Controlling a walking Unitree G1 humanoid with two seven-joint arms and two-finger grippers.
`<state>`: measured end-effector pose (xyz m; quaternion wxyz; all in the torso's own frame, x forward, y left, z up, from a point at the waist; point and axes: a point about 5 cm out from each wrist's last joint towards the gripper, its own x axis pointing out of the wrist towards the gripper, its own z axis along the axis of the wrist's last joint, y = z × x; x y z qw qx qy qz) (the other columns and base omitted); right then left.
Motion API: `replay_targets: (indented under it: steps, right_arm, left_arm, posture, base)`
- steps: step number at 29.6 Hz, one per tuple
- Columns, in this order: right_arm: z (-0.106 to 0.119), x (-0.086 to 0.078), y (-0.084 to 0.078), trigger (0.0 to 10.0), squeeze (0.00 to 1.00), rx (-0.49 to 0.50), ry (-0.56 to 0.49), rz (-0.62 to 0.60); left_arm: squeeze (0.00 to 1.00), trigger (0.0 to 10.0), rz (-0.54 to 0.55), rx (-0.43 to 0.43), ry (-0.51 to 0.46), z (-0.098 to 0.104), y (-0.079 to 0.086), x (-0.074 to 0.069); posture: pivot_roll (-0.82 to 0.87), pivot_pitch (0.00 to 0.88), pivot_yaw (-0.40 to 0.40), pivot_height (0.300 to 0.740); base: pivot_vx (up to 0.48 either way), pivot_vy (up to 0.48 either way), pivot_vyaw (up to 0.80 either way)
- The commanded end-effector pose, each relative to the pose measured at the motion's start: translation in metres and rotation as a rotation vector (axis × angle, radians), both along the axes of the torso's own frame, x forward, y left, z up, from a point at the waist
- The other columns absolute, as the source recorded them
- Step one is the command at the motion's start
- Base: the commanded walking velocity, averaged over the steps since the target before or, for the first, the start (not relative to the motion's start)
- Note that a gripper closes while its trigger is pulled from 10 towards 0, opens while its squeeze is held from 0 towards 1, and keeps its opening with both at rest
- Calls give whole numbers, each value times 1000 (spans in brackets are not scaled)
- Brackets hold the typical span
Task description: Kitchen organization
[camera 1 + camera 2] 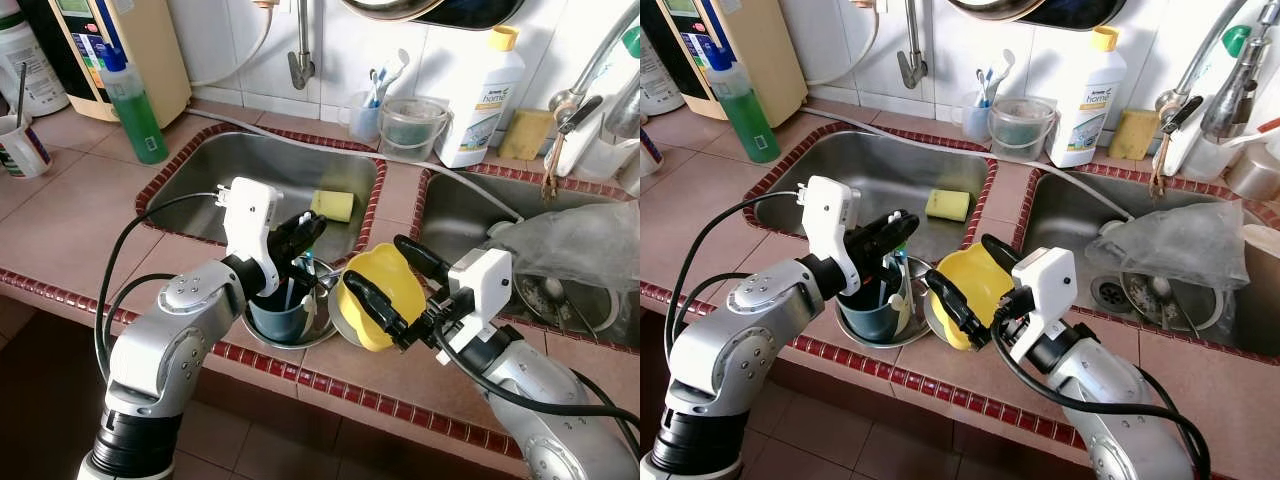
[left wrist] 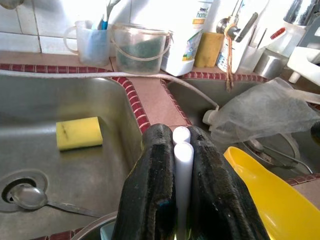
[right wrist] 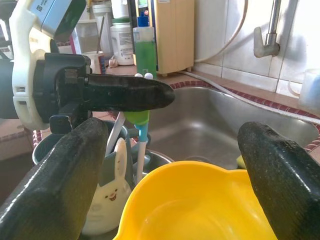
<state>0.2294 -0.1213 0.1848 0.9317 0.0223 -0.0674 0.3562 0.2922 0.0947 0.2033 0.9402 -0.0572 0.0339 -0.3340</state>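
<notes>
At the bench's front edge, the left end effector (image 1: 300, 238) is clenched on two white-ended handles, upright above the blue cup (image 1: 280, 318). Just beside it, the right end effector (image 1: 385, 288) straddles a yellow bowl (image 1: 385, 290), fingers spread. A yellow sponge (image 1: 332, 205) lies in the sink behind.

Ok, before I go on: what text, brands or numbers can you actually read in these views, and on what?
"home": blue word on the label of the white detergent bottle behind the sinks; the smaller print around it is too small to read.
Yellow appliance front panel: print blurred, unreadable.
White jar label: unreadable.
</notes>
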Motion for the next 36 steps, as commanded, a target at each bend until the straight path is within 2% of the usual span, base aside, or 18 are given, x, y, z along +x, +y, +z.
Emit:
replay_targets:
  steps: [1,8,16,17,18,26,28,36]
  right_arm:
    - [3,0,3,10000,0,-5,-11,24]
    - [3,1,4,10000,0,-6,-10,29]
    - [2,2,5,10000,0,-14,-12,39]
    - [2,2,5,10000,0,-16,-13,40]
    - [2,2,5,10000,0,-17,-14,40]
    - [2,3,5,10000,0,-19,-14,43]
    - [3,4,5,10000,0,-16,-20,40]
    - [6,9,4,10000,0,-1,-28,28]
  left_arm:
    - [0,0,4,7,-16,6,3,0]
    - [0,0,6,-4,-20,8,5,2]
    - [0,0,11,-71,-53,22,7,7]
    - [0,706,-1,-76,-64,25,7,7]
    - [0,9961,-7,-78,-72,27,6,7]
    - [0,10000,0,-137,-98,43,8,13]
    - [0,10000,17,-180,-100,50,15,17]
    - [0,10000,80,-236,-145,71,37,26]
  posture:
    - [-113,67,33,740]
    - [-111,62,32,740]
    - [-115,56,27,740]
    - [-116,55,26,740]
    - [-116,55,26,740]
    - [-119,58,22,740]
    - [-122,58,24,740]
    - [-115,65,19,740]
  base:
    - [0,0,0]
    - [0,0,0]
    - [0,0,0]
    - [0,0,0]
    - [0,0,0]
    - [0,0,0]
    - [0,0,0]
    - [0,0,0]
